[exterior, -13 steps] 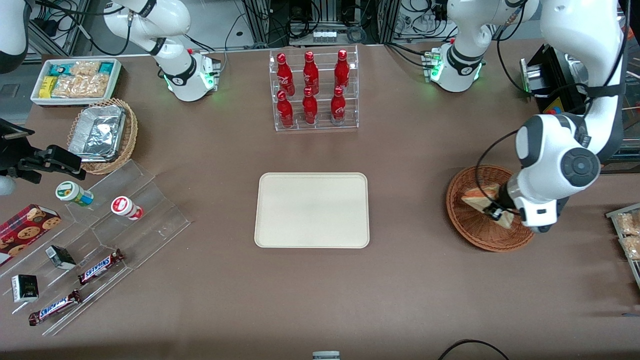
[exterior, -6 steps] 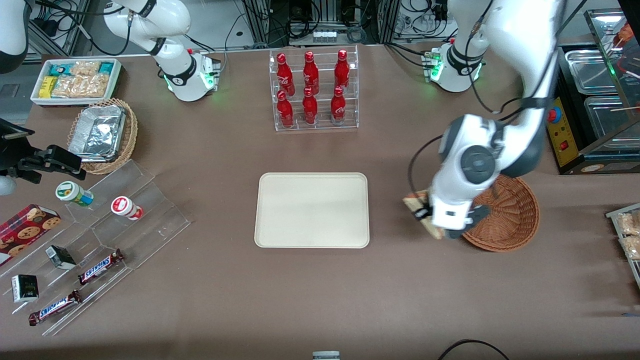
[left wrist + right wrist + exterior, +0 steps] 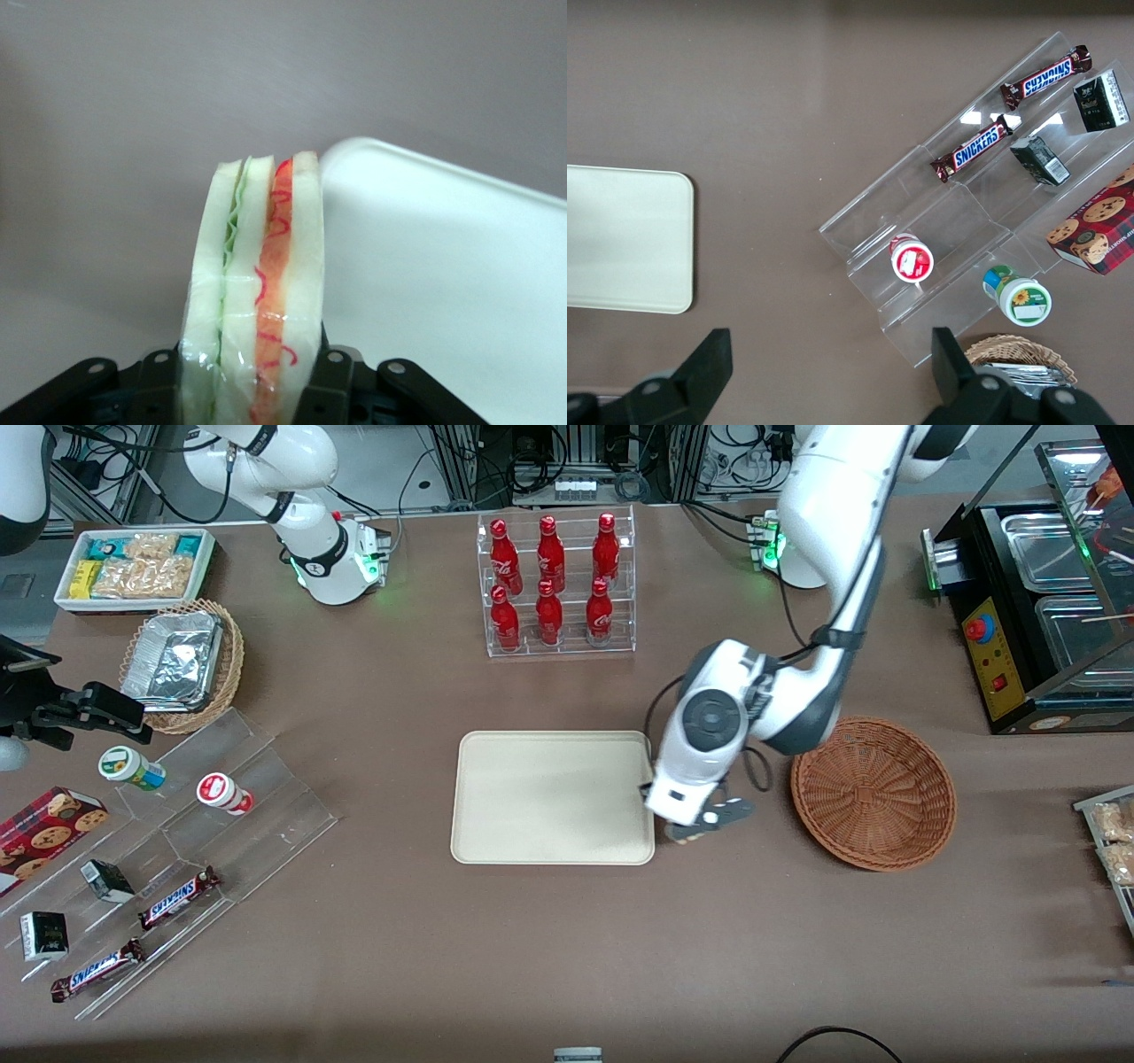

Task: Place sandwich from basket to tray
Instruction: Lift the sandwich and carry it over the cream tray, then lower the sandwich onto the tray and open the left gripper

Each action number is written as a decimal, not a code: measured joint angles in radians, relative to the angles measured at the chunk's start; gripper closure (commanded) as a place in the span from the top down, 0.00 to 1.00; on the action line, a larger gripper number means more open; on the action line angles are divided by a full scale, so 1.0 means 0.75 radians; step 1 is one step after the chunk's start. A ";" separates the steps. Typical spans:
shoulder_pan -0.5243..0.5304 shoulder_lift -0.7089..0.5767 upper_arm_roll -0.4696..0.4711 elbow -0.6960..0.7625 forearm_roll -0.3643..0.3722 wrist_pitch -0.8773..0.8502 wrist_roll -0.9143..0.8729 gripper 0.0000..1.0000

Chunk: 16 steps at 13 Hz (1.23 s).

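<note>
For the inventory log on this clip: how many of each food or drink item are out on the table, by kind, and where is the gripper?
Red bottles: 6
Snickers bars: 2
Cups: 2
Cookie box: 1
Small dark boxes: 2
Sandwich: 1, held in the gripper at the tray edge nearest the basket
Total: 14

A brown table [image 3: 549, 948] carries the cream tray [image 3: 549, 797] at its middle, the wicker basket [image 3: 873, 793] toward the working arm's end, a clear bottle rack [image 3: 556, 584] farther from the camera, and a stepped acrylic stand [image 3: 177, 850] toward the parked arm's end; the gripper [image 3: 700, 828] hangs above the tray's edge
</note>
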 measured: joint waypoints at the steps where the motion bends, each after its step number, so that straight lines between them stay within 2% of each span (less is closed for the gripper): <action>1: -0.017 0.036 -0.024 0.031 0.001 0.027 0.008 0.44; 4: -0.038 0.138 -0.073 0.068 0.002 0.166 0.164 0.45; 8: -0.042 0.234 -0.078 0.093 0.001 0.202 0.281 0.48; 13: -0.042 0.246 -0.080 0.107 0.001 0.202 0.303 0.54; 16: -0.042 0.251 -0.079 0.108 0.000 0.202 0.267 0.53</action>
